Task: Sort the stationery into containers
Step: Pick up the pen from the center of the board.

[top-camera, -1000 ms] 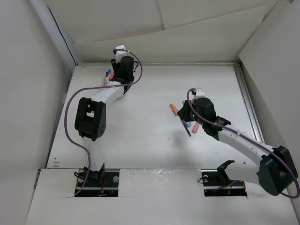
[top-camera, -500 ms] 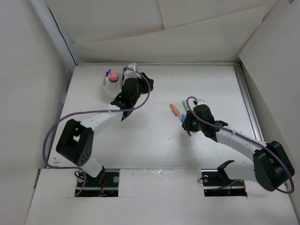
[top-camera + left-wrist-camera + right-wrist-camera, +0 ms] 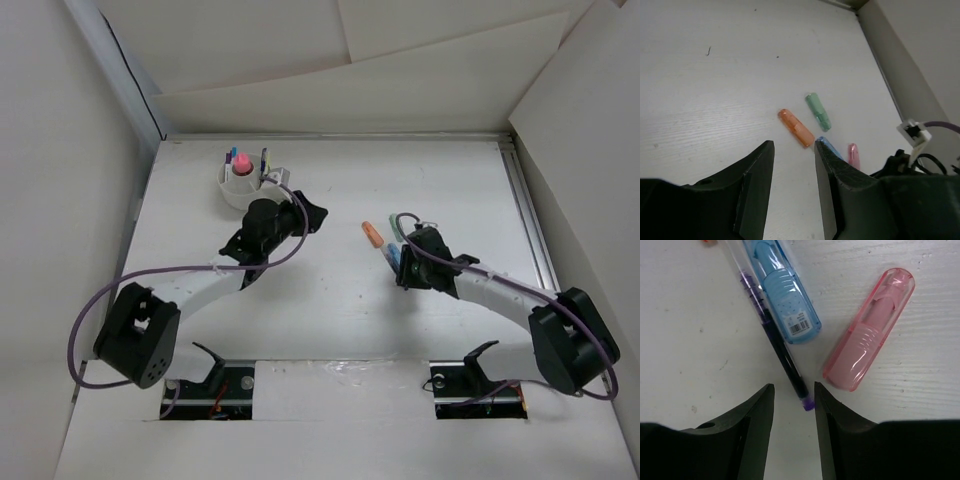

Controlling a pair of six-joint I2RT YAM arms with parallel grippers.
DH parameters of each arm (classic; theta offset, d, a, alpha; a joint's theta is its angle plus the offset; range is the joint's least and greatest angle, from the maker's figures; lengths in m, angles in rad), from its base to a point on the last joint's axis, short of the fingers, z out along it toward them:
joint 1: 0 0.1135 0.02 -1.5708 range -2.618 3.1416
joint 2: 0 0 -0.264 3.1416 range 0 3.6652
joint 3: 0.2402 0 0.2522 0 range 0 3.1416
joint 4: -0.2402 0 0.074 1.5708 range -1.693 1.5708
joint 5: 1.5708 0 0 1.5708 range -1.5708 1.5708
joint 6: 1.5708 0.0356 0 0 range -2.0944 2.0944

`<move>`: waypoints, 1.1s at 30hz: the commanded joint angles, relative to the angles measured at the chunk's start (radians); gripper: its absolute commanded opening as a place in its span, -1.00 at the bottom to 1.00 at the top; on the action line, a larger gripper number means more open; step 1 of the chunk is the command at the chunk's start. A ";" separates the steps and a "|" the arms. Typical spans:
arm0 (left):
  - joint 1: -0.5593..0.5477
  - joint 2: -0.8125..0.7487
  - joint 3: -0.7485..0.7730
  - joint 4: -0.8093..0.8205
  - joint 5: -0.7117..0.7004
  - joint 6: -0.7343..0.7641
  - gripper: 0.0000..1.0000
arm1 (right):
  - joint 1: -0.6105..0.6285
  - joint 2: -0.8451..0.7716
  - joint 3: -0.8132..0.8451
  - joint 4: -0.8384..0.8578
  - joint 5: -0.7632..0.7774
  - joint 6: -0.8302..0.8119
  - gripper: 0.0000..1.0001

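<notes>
The white divided cup stands at the far left with a pink-capped glue stick and thin pens upright in it. My left gripper is open and empty, right of the cup, pointing at the sticks. The left wrist view shows an orange stick, a green stick, a blue stick and a pink stick ahead of the left gripper. My right gripper is open low over the table. The purple end of a dark pen lies between its fingertips, with the blue stick and pink stick beside it.
White walls stand around the table on the left, back and right. A raised rail runs along the right edge. My right arm shows just right of the sticks in the left wrist view. The orange stick lies just left of the right gripper.
My left gripper has left the cup and swung right and nearer, towards the table's middle. My right gripper has come down over the pen and sticks.
</notes>
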 commanded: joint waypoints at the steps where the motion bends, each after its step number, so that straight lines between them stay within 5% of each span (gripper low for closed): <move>1: 0.000 -0.076 -0.019 0.066 0.078 0.030 -0.31 | -0.005 0.035 0.070 -0.033 0.063 0.013 -0.13; 17: 0.000 -0.145 -0.048 0.066 0.086 0.039 -0.29 | 0.078 0.222 0.176 -0.073 0.040 0.043 -0.13; 26: 0.000 -0.165 -0.057 0.066 0.076 0.039 -0.29 | 0.165 0.271 0.185 -0.036 0.064 0.076 -1.00; 33: 0.000 -0.165 -0.028 0.036 0.122 0.030 -0.29 | 0.195 0.139 0.218 -0.149 0.130 0.066 -1.00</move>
